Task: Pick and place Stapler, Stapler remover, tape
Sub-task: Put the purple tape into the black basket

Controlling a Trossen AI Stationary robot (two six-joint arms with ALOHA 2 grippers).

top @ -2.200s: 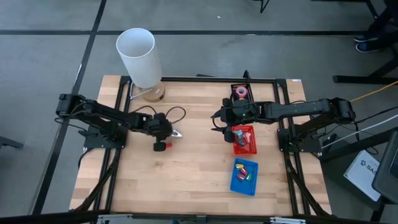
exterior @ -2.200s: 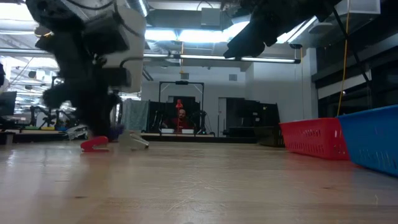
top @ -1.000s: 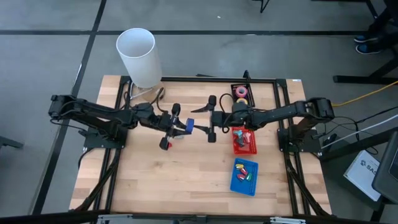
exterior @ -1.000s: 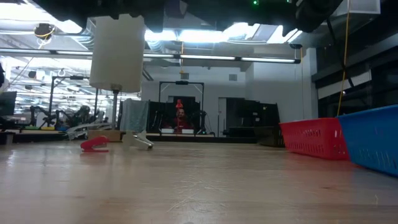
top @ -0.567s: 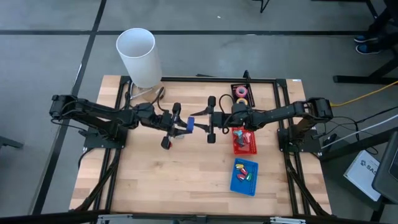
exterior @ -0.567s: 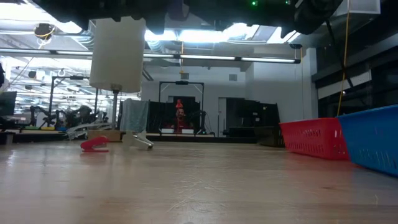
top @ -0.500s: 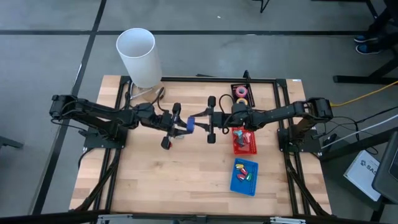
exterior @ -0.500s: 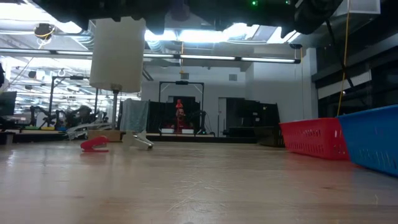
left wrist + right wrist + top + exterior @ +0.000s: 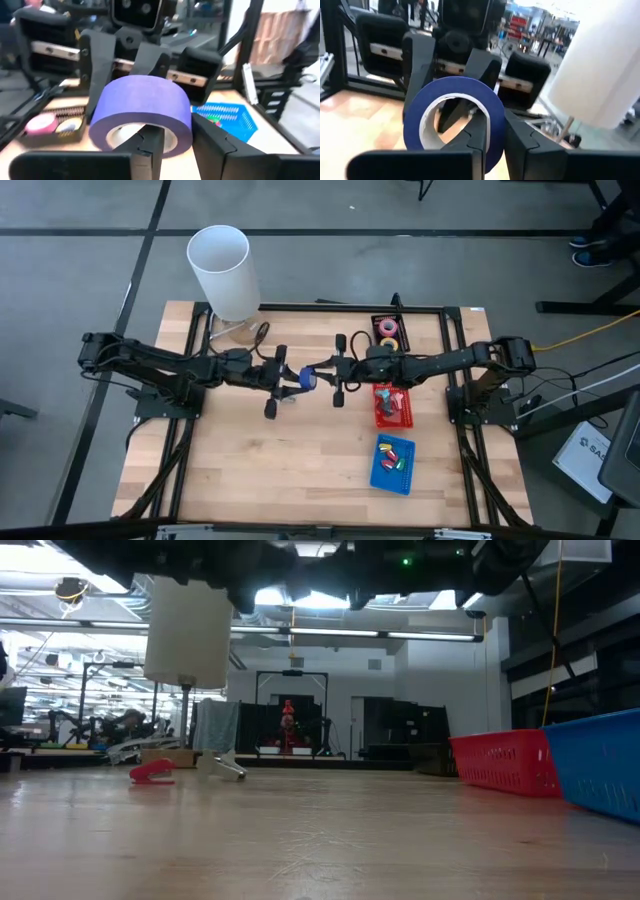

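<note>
Right hand (image 9: 318, 370) moved in onto blue tape (image 9: 307, 378), clamped on it above counter (image 9: 300, 470), left hand opening to let go.

From above, you see the blue ring-shaped roll of tape (image 9: 307, 379) between the left claw (image 9: 290, 381) and the right claw (image 9: 318, 371). In the low view both arms are cut off by the top edge, so the roll is out of sight there. In each wrist view the opposite claw sits partly hidden behind the roll, and the small coloured items in the blue mesh basket (image 9: 393, 464) are too small for you to identify.
</note>
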